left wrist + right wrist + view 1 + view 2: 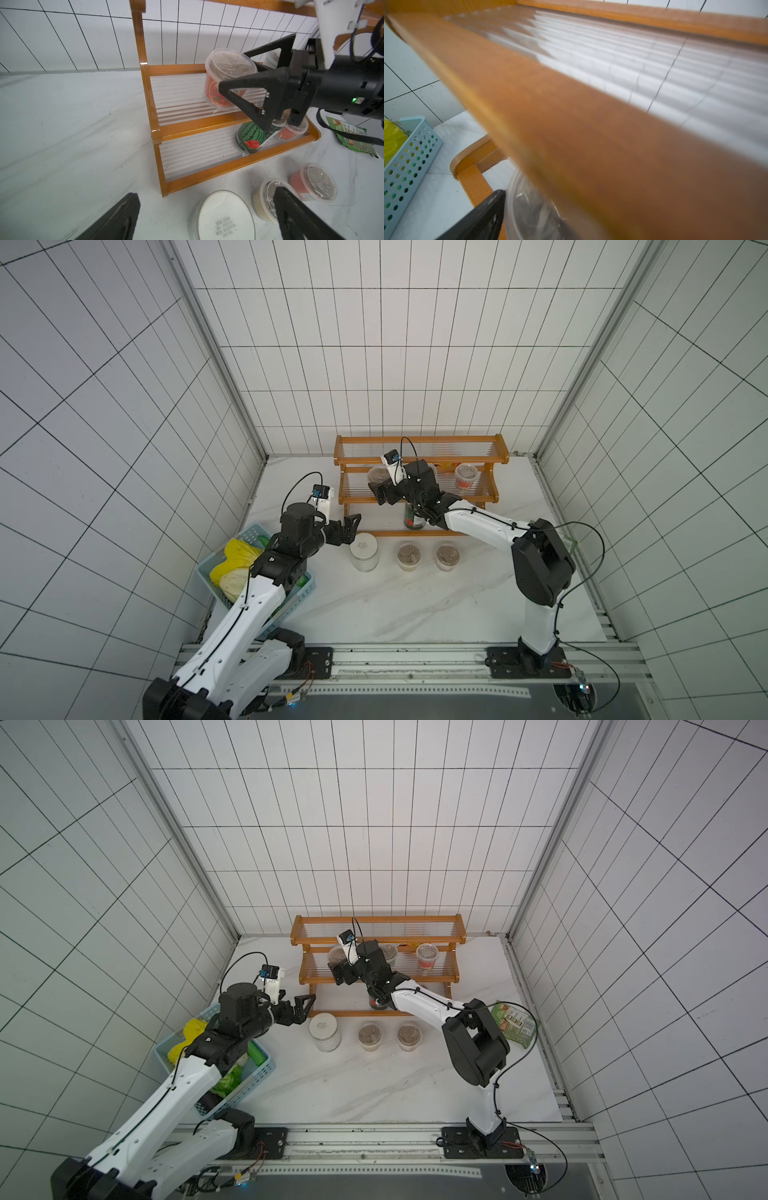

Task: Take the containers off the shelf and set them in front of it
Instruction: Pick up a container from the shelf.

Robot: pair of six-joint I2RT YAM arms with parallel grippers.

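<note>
The orange-brown shelf [419, 443] stands at the back of the table. My right gripper [232, 70] is open, its fingers on either side of a red-banded cup [376, 475] on the middle tier; one finger [483, 216] lies beside its clear lid. Two more cups [427, 957] [390, 953] share that tier. On the lowest tier stand the watermelon tin can [249, 135] and a small red cup [291, 131]. In front of the shelf stand the white-lidded jar [364, 549] and two cups [409, 553] [448, 555]. My left gripper [351, 526] hangs open over the jar's left side, holding nothing.
A light blue basket [257, 585] of vegetables lies at the left under my left arm. A flat green snack packet [513, 1021] lies at the right, beside my right arm's elbow. Tiled walls close in the table on three sides.
</note>
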